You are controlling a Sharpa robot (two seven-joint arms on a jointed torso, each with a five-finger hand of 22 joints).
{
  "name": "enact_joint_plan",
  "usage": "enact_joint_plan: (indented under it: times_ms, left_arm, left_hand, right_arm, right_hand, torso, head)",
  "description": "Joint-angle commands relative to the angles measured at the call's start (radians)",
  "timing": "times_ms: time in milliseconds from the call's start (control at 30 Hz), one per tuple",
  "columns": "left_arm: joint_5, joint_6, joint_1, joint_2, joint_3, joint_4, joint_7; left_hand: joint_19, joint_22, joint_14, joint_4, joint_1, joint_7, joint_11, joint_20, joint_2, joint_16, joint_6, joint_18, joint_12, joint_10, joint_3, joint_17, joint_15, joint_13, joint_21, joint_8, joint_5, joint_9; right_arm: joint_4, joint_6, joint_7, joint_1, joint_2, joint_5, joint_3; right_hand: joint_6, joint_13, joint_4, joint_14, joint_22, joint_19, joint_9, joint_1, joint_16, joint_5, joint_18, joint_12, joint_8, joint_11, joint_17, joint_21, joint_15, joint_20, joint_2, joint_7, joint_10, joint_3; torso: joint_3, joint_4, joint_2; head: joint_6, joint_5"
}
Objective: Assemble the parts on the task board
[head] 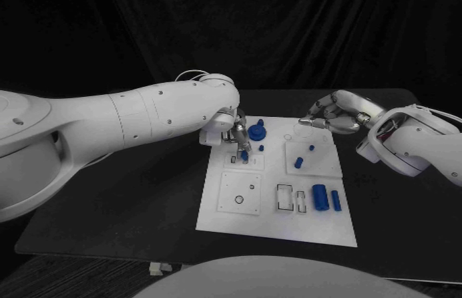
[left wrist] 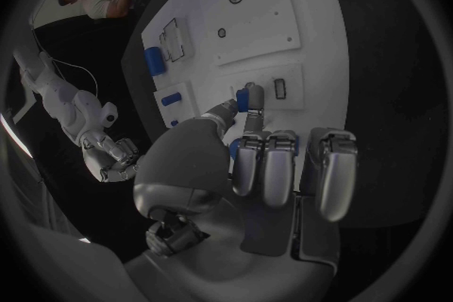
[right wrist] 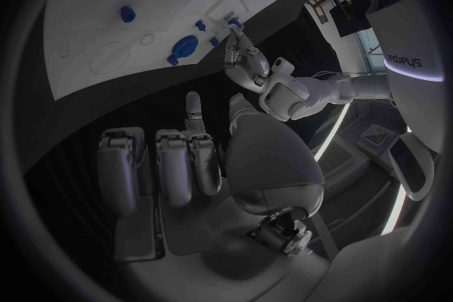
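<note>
Task board: white plate, centre of head view, w/ blue parts on it. Left hand at board's upper-left area, thumb + finger pinching small blue peg, long axis approx upright, tip down over rectangular slot just beside the fingertips; this hand is nearer. Right hand off board's upper-right corner, fingers curled in, holding nothing.

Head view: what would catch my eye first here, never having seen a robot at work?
Likely the white task board on the black table, dotted with small blue parts. Next, the left hand at the board's far left corner, pinching a small blue part between its fingertips. The right hand hovers by the board's far right corner, fingers curled in, holding nothing.
</note>
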Motion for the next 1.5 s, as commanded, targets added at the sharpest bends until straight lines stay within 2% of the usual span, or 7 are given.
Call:
enact_joint_plan:
  times_ms: [33, 467, 933, 1200, 1500]
  left_arm:
    - [-0.005, 0.009, -0.003, 0.006, 0.001, 0.001, -0.033]
    - [-0.005, 0.011, -0.015, 0.012, 0.001, 0.000, -0.036]
    - [-0.005, -0.027, -0.017, -0.001, 0.001, 0.006, -0.032]
    - [-0.075, -0.027, -0.017, -0.005, 0.001, 0.010, -0.014]
    - [-0.097, -0.014, -0.017, -0.003, 0.001, 0.010, -0.005]
  left_hand:
    - [0.081, 0.231, 0.106, 0.000, 0.000, -0.003, -0.009, -0.008, 0.005, 0.003, 0.007, -0.005, 0.003, 0.106, 0.004, 0.263, -0.009, 0.263, -0.005, 0.007, 0.005, 0.003]
    - [0.081, 0.230, 0.106, 0.000, -0.001, -0.004, -0.010, -0.010, 0.006, 0.003, 0.008, -0.004, 0.003, 0.106, 0.007, 0.263, -0.011, 0.263, -0.006, 0.010, 0.008, 0.010]
    - [0.078, 0.227, 0.106, 0.000, -0.002, -0.004, -0.011, -0.011, 0.007, 0.003, 0.004, -0.004, 0.003, 0.106, 0.009, 0.263, -0.012, 0.263, -0.008, 0.010, 0.011, 0.014]
    - [0.079, 0.227, 0.106, 0.000, -0.002, -0.004, -0.011, -0.011, 0.007, 0.003, 0.003, -0.004, 0.003, 0.106, 0.010, 0.263, -0.012, 0.263, -0.008, 0.011, 0.012, 0.016]
    - [0.078, 0.227, 0.106, 0.000, -0.002, -0.004, -0.011, -0.011, 0.007, 0.003, 0.003, -0.004, 0.003, 0.106, 0.010, 0.263, -0.012, 0.263, -0.008, 0.011, 0.012, 0.018]
  right_arm:
    - [-0.001, 0.007, -0.014, -0.004, 0.000, 0.000, 0.001]
    - [-0.003, 0.006, -0.012, -0.007, 0.001, 0.000, 0.001]
    - [-0.004, 0.006, -0.010, -0.010, -0.002, 0.000, 0.001]
    - [-0.004, 0.006, -0.010, -0.013, -0.003, 0.000, 0.001]
    - [-0.005, 0.007, -0.010, -0.014, -0.003, 0.000, 0.001]
  right_hand:
    - [-0.007, 0.263, 0.000, 0.103, 0.263, 0.106, 0.001, 0.010, 0.003, 0.004, -0.016, 0.003, 0.007, 0.007, 0.263, 0.003, 0.008, 0.008, 0.003, -0.003, 0.102, -0.008]
    - [-0.010, 0.263, -0.001, 0.103, 0.263, 0.106, 0.001, 0.013, 0.003, 0.005, -0.016, 0.003, 0.007, 0.008, 0.263, 0.003, 0.008, 0.008, 0.004, -0.002, 0.102, -0.009]
    - [-0.011, 0.263, -0.001, 0.103, 0.263, 0.106, 0.000, 0.015, 0.003, 0.006, -0.016, 0.003, 0.007, 0.008, 0.263, 0.003, 0.008, 0.008, 0.004, -0.002, 0.102, -0.010]
    - [-0.012, 0.263, -0.001, 0.103, 0.263, 0.106, 0.000, 0.016, 0.003, 0.006, -0.016, 0.003, 0.007, 0.008, 0.263, 0.003, 0.009, 0.008, 0.004, -0.002, 0.102, -0.010]
    - [-0.013, 0.263, -0.001, 0.103, 0.263, 0.106, 0.000, 0.017, 0.003, 0.006, -0.016, 0.003, 0.007, 0.008, 0.263, 0.003, 0.009, 0.009, 0.004, -0.001, 0.102, -0.011]
  torso:
    - [-0.0001, 0.0000, 0.000]
    - [-0.0002, -0.0003, -0.001]
    - [-0.0014, 0.0004, 0.000]
    - [-0.0012, -0.0002, 0.001]
    - [-0.0010, 0.0005, 0.000]
  head:
    - [0.000, 0.000]
    - [0.000, 0.002]
    - [0.000, 0.004]
    - [0.000, 0.005]
    - [0.000, 0.004]
